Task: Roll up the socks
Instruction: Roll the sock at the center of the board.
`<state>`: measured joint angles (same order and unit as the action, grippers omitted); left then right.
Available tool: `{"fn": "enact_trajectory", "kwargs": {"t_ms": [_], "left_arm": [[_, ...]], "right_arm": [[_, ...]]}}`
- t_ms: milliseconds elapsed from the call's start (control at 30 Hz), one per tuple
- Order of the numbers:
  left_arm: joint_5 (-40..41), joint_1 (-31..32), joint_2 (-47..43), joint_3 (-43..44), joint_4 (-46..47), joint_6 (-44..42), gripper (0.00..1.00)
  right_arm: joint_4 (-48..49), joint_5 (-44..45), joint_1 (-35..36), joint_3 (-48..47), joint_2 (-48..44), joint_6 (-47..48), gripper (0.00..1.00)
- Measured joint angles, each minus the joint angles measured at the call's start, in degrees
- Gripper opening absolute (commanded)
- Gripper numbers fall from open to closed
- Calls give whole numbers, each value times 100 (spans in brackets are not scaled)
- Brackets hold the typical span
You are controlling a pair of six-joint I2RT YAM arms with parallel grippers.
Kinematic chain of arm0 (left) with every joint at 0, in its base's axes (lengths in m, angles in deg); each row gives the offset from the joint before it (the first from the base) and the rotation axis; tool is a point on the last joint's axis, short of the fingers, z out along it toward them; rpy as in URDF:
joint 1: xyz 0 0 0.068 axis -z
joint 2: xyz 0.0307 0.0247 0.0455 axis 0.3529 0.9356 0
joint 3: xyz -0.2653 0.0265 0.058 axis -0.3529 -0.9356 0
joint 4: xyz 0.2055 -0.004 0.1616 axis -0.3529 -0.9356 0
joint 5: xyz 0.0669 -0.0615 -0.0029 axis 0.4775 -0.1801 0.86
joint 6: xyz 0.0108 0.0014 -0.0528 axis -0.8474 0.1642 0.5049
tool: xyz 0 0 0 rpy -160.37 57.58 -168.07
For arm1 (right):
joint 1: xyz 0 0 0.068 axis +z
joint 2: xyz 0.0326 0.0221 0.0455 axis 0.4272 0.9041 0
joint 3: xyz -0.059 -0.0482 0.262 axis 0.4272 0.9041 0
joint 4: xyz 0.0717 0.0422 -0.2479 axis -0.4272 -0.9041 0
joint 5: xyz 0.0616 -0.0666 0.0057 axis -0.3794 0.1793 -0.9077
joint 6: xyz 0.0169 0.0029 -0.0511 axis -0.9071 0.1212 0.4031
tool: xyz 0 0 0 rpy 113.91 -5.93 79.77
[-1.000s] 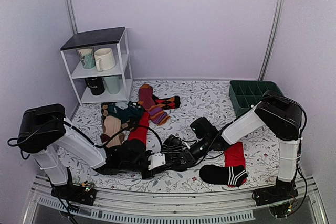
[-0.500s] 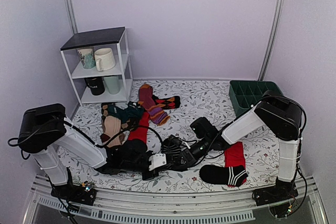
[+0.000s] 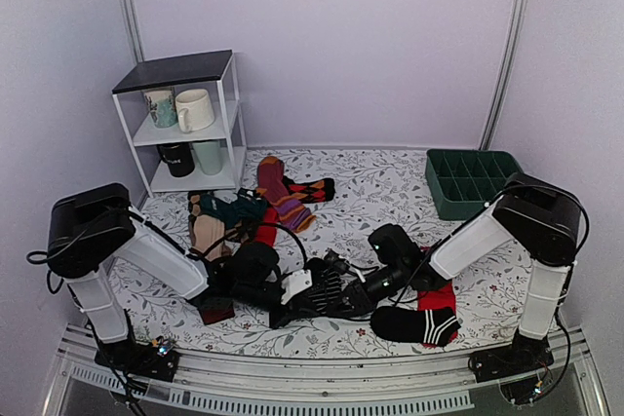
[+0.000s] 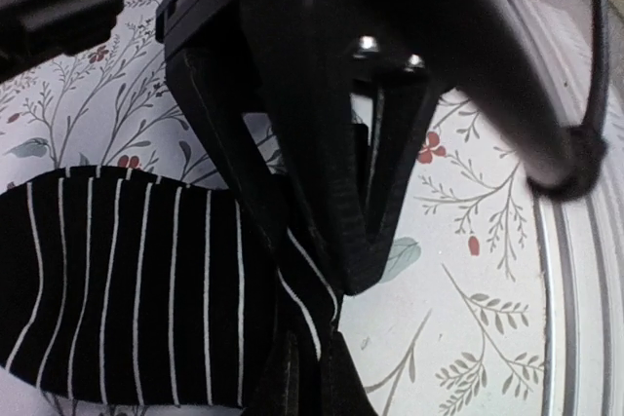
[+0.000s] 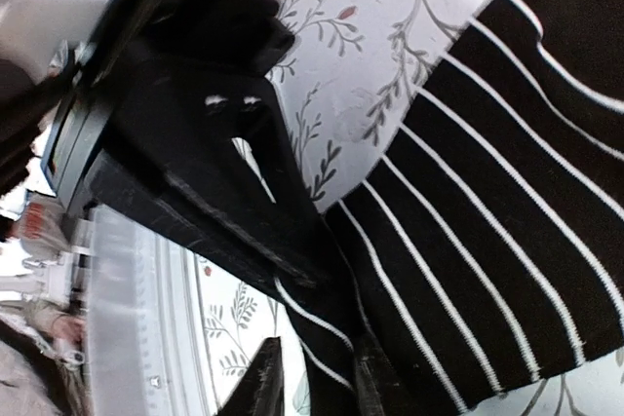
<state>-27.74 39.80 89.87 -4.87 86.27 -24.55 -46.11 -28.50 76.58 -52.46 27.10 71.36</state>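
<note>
Both arms shifted rightward along the near edge. Now left hand (image 4: 310, 382) clamped on a corner of the socks (image 4: 127, 289), which lie flat on the floral surface (image 3: 361, 192); right hand (image 5: 317, 387) fingers slightly apart, sock edge between them.

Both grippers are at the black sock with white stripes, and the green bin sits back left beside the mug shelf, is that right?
No. The top view shows the green bin at the back right, far from the mug shelf. The left gripper and right gripper are at the striped black sock.
</note>
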Motion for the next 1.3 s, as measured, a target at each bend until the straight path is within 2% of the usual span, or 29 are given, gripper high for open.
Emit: {"fn": "enact_trajectory", "kwargs": {"t_ms": [133,233,367,467,567,767,1067,1200,1300], "left_arm": [[-654,-234,177,164,-81,258,0],[-1075,-433,282,243,-153,356,0],[-1609,-520,400,393,-389,433,0],[-1853,-610,496,529,-553,535,0],[-2022,-669,557,595,-627,566,0],[-2203,-737,623,625,-629,570,0],[-2306,-778,651,627,-623,570,0],[-2367,-800,671,627,-610,570,0],[-2396,-809,682,627,-599,568,0]], "right_arm": [[116,815,315,168,-334,339,35],[125,2065,761,321,-691,793,45],[435,4035,1495,955,-1364,1648,46],[667,4631,1958,1250,-1705,2221,46],[813,5047,2105,1386,-1777,2704,47],[835,5453,2302,1399,-1775,3265,46],[828,5342,2352,1038,-1408,3718,45],[789,5296,2367,981,-1209,3716,38],[691,5292,2367,935,-1084,3670,37]]}}
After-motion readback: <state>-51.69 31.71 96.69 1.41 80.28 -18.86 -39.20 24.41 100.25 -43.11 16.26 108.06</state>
